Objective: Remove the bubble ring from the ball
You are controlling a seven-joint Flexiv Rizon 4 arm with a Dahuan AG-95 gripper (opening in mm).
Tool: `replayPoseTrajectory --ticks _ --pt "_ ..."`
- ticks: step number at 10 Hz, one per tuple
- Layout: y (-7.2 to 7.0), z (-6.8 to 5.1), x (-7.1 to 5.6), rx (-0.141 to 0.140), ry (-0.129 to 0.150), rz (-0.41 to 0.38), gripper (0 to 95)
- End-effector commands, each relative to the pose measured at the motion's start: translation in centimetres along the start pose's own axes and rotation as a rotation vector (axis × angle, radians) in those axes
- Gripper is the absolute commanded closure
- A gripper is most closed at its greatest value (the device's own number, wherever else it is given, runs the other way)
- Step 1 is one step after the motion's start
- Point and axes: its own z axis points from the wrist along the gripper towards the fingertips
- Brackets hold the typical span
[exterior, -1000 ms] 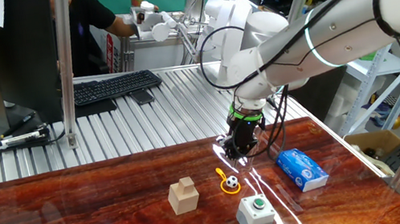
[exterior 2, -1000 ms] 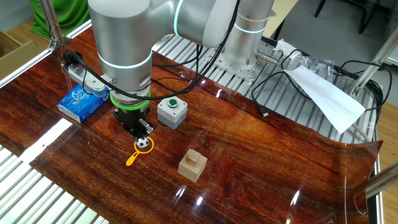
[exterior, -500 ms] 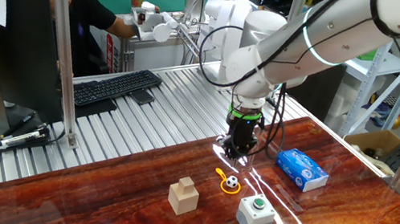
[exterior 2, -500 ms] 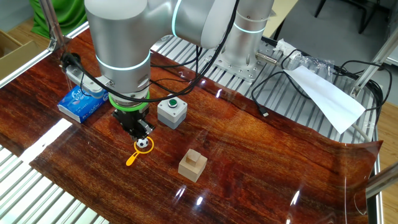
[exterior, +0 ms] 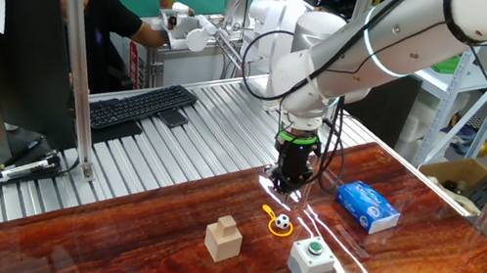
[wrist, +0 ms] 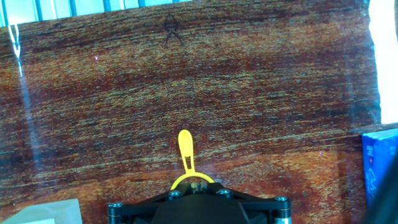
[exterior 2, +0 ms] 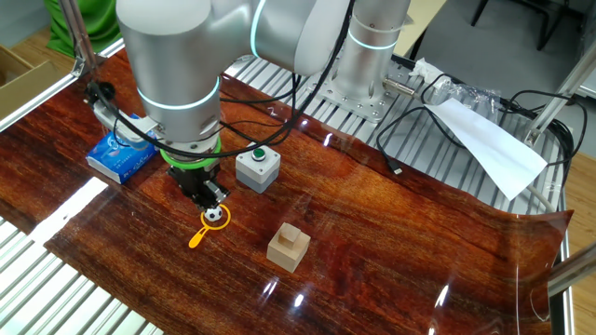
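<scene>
The tiny white-and-black ball sits on the wooden table inside the orange-yellow bubble ring, whose short handle points away from it. Both also show in the other fixed view, the ball with the ring around it. My gripper hangs just above and behind them with its fingers together, holding nothing; it also shows in the other fixed view. In the hand view the ring's handle and part of its loop show just ahead of my gripper; the ball is hidden.
A wooden block stands left of the ball. A grey box with a green button stands in front of it. A blue box lies to the right. A keyboard lies on the metal bench behind the table.
The arm's upper links have shifted slightly. The gripper stays above the ball and ring, which have not moved.
</scene>
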Motion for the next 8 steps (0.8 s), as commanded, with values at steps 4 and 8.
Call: replayPoseTrajectory --ticks 4,8 --pt "0.1 0.4 -0.3 0.004 -0.003 -0.035 95.0" --pt "0.2 0.9 -1.1 -0.011 -0.003 -0.032 95.0"
